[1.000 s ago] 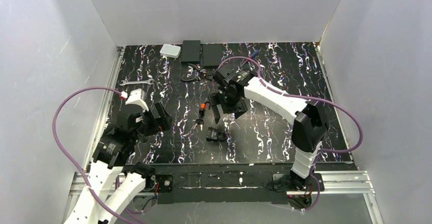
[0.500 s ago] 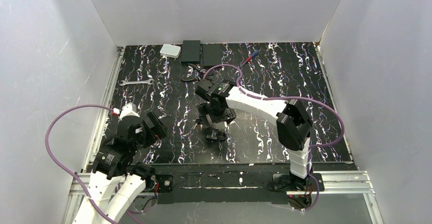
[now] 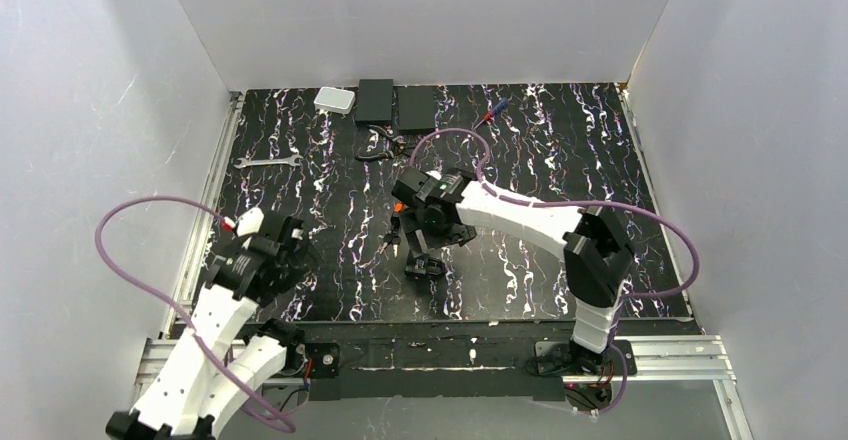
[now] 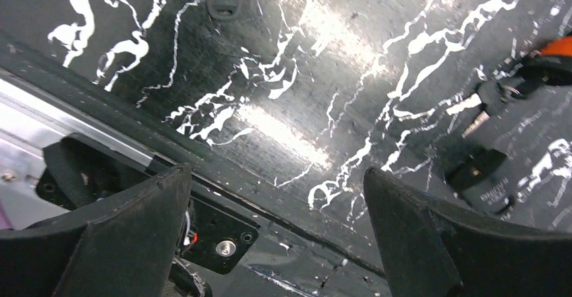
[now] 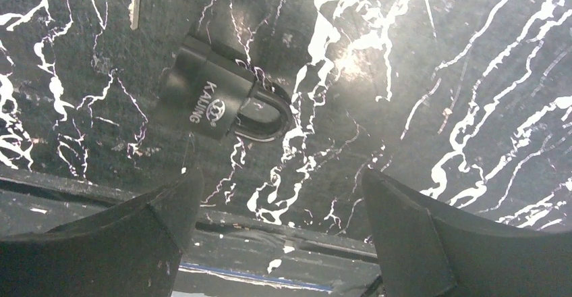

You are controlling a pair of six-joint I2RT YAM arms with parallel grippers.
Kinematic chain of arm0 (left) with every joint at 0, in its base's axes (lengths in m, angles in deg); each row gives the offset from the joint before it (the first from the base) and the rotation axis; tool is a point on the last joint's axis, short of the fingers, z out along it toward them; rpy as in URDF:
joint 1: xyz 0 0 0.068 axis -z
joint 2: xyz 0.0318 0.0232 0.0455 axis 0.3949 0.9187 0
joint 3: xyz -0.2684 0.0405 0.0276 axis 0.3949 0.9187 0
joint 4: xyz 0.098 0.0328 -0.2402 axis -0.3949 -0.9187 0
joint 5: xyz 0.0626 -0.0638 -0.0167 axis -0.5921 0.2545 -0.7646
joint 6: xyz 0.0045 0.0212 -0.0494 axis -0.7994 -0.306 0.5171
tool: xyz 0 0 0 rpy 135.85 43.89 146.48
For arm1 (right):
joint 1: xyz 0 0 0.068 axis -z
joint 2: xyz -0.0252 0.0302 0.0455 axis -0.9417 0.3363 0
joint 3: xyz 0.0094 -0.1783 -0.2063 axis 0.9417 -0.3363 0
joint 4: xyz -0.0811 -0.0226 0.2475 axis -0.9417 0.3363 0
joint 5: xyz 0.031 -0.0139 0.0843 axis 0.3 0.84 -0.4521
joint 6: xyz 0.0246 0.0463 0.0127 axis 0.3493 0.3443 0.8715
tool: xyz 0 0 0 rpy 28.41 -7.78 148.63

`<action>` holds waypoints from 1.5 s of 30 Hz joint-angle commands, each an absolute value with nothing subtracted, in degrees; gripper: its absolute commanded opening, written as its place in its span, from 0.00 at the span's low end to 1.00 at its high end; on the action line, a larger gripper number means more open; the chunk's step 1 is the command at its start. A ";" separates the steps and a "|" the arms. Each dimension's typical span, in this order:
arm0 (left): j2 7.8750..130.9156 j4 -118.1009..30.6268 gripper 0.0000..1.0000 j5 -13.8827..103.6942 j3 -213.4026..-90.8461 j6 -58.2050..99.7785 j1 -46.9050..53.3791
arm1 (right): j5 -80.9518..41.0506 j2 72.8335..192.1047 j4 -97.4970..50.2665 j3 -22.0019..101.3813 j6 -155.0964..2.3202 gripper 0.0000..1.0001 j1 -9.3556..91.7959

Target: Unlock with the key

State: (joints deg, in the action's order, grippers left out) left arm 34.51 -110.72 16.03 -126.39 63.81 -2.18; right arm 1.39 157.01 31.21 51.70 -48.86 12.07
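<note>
At mid-table, black padlock point(image 5: 216, 104) lying flat — right gripper point(image 5: 281, 182) over it, spread. Key point(image 4: 480, 101) just left; left gripper point(image 4: 276, 175) likewise spread.

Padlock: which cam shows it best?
Right wrist: the padlock lies whole and close, body, shackle and lettering clear. Top external shows only a small dark shape. Left wrist catches it dim, near the right edge.

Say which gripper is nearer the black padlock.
Right. The right gripper, jaws open, hangs just above the padlock; the left gripper sits well off to its left.
</note>
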 commanded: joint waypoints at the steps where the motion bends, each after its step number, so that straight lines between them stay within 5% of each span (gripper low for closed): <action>1: 42.59 -113.71 0.98 8.78 -132.53 64.90 -2.50 | 6.11 151.06 30.89 49.78 -46.63 0.96 11.64; 10: 61.85 -113.67 0.98 6.86 -145.56 71.78 3.04 | 7.97 146.23 29.57 45.24 -44.38 0.98 11.72; 16: 65.02 -114.72 0.98 5.56 -141.77 74.77 2.07 | 4.79 151.52 33.00 50.18 -47.37 0.98 11.74; 32: 52.93 -91.31 0.98 27.73 -118.70 55.47 -22.05 | 2.04 155.90 31.73 50.22 -47.67 0.98 11.72; 45: 59.18 -82.84 0.93 28.22 -115.41 44.85 -35.57 | 7.10 150.95 33.02 48.93 -48.99 0.98 12.53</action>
State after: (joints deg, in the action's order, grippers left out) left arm 57.17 -84.26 28.75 -114.94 48.87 -32.88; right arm 4.42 153.47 32.39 48.59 -48.14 12.01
